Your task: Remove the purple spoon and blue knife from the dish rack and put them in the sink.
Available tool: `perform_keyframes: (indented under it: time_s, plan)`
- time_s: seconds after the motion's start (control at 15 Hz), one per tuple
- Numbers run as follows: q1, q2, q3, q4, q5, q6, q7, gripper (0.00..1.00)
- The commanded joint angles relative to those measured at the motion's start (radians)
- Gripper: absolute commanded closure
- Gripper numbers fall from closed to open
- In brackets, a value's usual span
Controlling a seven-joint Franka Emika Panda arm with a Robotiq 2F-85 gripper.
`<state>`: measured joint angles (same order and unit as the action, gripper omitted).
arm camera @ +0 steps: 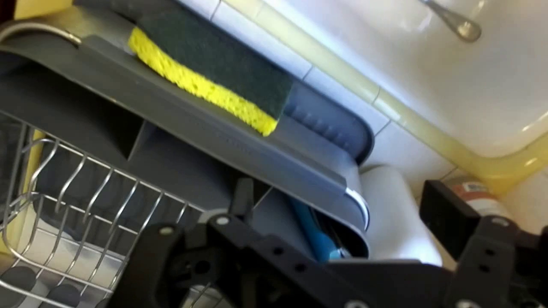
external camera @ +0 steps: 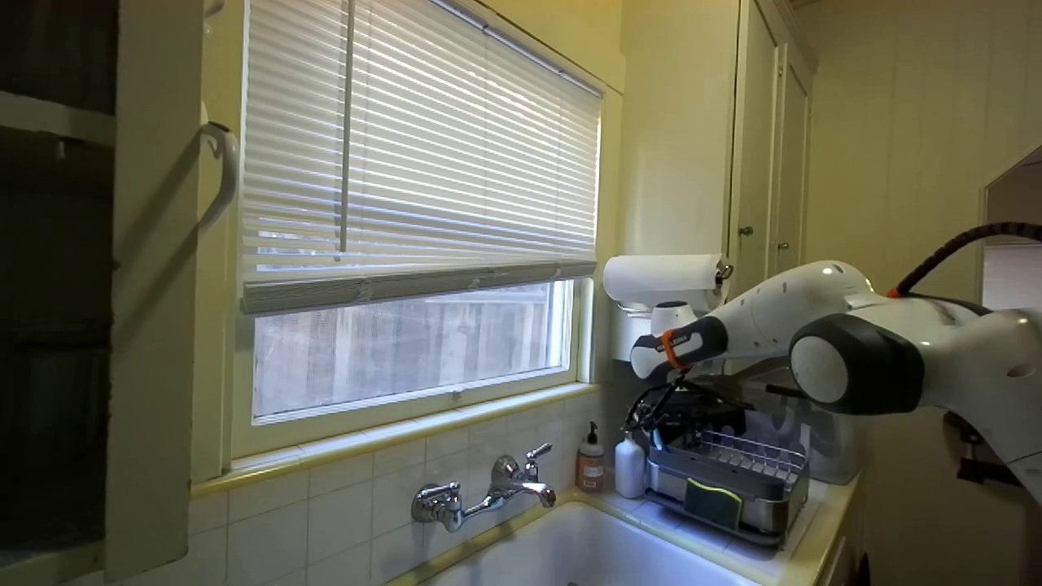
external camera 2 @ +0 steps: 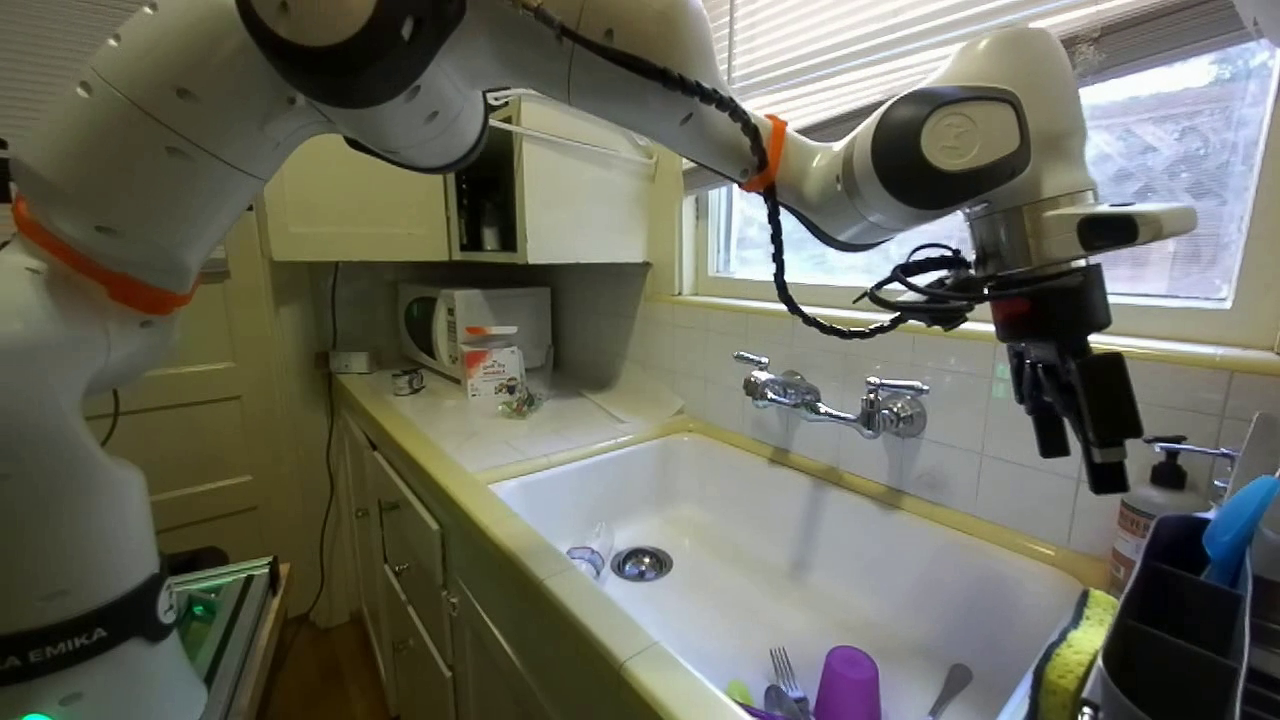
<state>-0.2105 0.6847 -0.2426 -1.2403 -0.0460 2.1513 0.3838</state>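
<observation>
Roughly half done, at a guess. The blue knife (arm camera: 319,240) still sits in the end compartment of the utensil holder (arm camera: 239,141) on the dish rack (external camera: 761,484), so moving it is left. Purple spoon not clearly seen: none visible in the rack, though the gripper (external camera 2: 1080,463) covers part of it in the wrist view. A purple sliver (external camera 2: 762,713) down in the sink (external camera 2: 900,590) could be the spoon, but the frame edge crops it, can't confirm. Gripper is spread wide, nothing held, hanging above the rack without touching it; probably lining up on the knife. Also in the sink: purple cup (external camera 2: 848,685), fork (external camera 2: 788,672), a metal utensil (arm camera: 464,28) off by itself. Surface: rack stands on a white-tiled table (arm camera: 411,149) with yellow edging, just beside the sink; sponge (arm camera: 209,68) on the holder's sink-side face, soap bottle (external camera: 590,470) and white bottle (external camera: 629,470) near the wall. Room: home kitchen, wall faucet (external camera 2: 780,390) below a window (external camera: 407,350), blinds (external camera: 448,155) partly lowered, paper towel roll (external camera: 663,278) above the rack area, microwave (external camera 2: 525,312) across the sink.
</observation>
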Motion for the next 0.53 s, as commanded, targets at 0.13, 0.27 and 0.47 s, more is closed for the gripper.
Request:
perform_keyframes:
  time_s: [0.13, 0.27, 0.47]
  plan:
    - [0.007, 0.207, -0.095, 0.239, -0.035, 0.158, 0.217, 0.00]
    - [0.020, 0.252, -0.147, 0.295, -0.055, 0.192, 0.302, 0.00]
    - [0.061, 0.316, -0.246, 0.365, -0.127, 0.199, 0.420, 0.00]
